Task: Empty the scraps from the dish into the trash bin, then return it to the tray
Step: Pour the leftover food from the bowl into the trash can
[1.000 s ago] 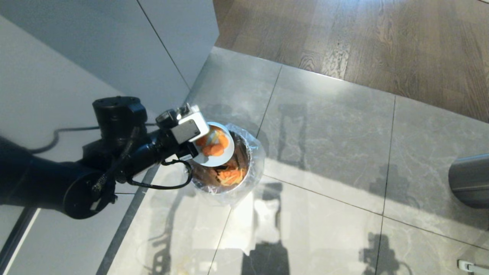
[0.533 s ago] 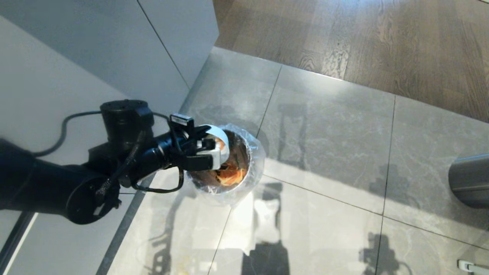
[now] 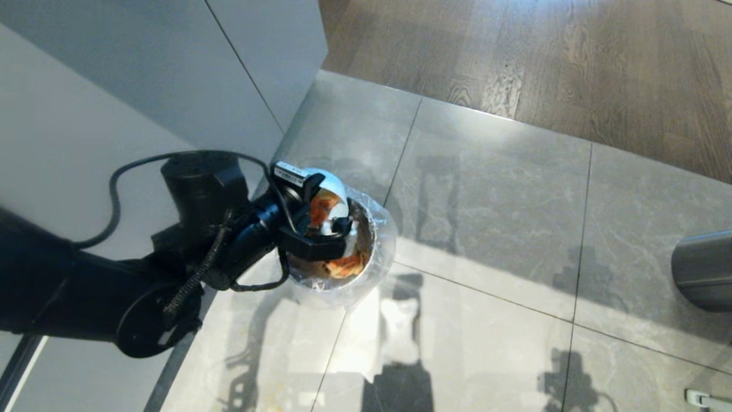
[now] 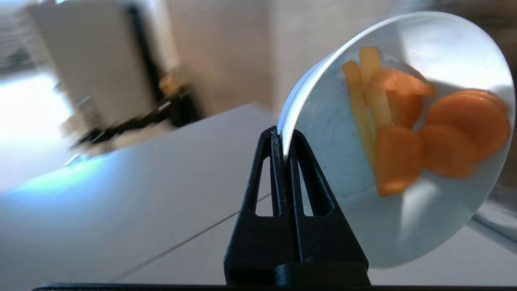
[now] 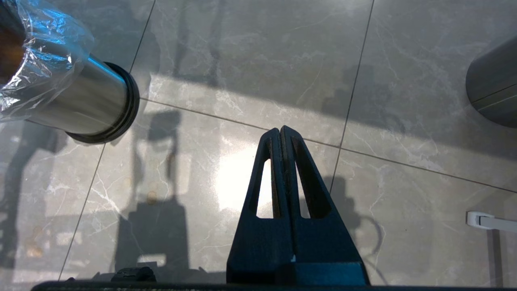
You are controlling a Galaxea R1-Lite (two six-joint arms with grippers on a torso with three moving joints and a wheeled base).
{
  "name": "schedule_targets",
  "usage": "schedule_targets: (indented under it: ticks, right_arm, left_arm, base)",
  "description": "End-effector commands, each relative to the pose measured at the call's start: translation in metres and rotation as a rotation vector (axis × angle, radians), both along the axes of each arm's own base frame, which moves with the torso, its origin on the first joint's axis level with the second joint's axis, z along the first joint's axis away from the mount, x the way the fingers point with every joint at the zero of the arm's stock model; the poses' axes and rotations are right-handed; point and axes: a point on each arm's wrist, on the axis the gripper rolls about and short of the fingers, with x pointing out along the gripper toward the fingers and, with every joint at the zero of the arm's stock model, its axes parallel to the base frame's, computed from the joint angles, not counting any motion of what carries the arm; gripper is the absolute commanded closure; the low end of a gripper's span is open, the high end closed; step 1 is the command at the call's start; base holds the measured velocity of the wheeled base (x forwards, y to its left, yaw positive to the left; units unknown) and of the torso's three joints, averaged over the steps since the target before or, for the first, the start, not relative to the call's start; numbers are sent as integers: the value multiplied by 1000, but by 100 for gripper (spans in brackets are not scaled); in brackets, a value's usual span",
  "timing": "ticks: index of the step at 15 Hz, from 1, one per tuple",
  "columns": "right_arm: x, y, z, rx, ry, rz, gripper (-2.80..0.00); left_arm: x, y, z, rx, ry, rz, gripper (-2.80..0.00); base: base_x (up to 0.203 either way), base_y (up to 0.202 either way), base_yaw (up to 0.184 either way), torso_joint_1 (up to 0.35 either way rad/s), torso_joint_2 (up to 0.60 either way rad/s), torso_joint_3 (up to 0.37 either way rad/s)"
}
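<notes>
My left gripper (image 4: 284,135) is shut on the rim of the dish (image 4: 440,48), a small round bowl, white inside. It holds the dish (image 3: 334,186) tipped steeply on edge over the trash bin (image 3: 382,254), a small metal bin lined with crinkled clear plastic. Orange and pale yellow scraps (image 4: 420,141) still lie against the dish's tilted inside. More orange scraps (image 3: 346,264) lie inside the bin. My right gripper (image 5: 280,129) hangs shut and empty over the floor, to the right of the trash bin (image 5: 89,101). The tray is out of view.
A grey cylinder bin (image 3: 703,269) stands at the right edge on the tiled floor. White cabinet fronts (image 3: 114,103) rise at the left, close behind my left arm. A small white object (image 5: 488,221) lies on the tiles at the lower right. Wooden flooring begins farther back.
My left wrist has rolled, turning the dish from nearly level to steeply on edge above the bin. The arm has shifted slightly. The right arm has stayed still.
</notes>
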Motion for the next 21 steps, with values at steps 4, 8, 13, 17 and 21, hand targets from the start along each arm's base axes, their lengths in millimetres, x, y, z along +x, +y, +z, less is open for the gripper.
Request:
schedule_targets:
  ticks: [4, 8, 13, 17, 21]
  right_arm:
    - [0, 0, 0, 0, -1, 0, 0]
    - [0, 0, 0, 2, -1, 0, 0]
    - [0, 0, 0, 0, -1, 0, 0]
    - [0, 0, 0, 1, -1, 0, 0]
    - [0, 0, 0, 0, -1, 0, 0]
  left_arm:
    - [-9, 2, 7, -95, -158, 5, 0]
    - [-20, 5, 0, -132, -113, -12, 0]
    - [-30, 1, 6, -169, -170, -41, 0]
    - [-36, -3, 14, -210, -234, -65, 0]
    - [-46, -2, 13, -243, -278, -85, 0]
  base:
    - [0, 0, 0, 0, 0, 0]
    - [0, 0, 0, 0, 0, 0]
    - [0, 0, 0, 0, 0, 0]
    - [0, 0, 0, 0, 0, 0]
    - [0, 0, 0, 0, 0, 0]
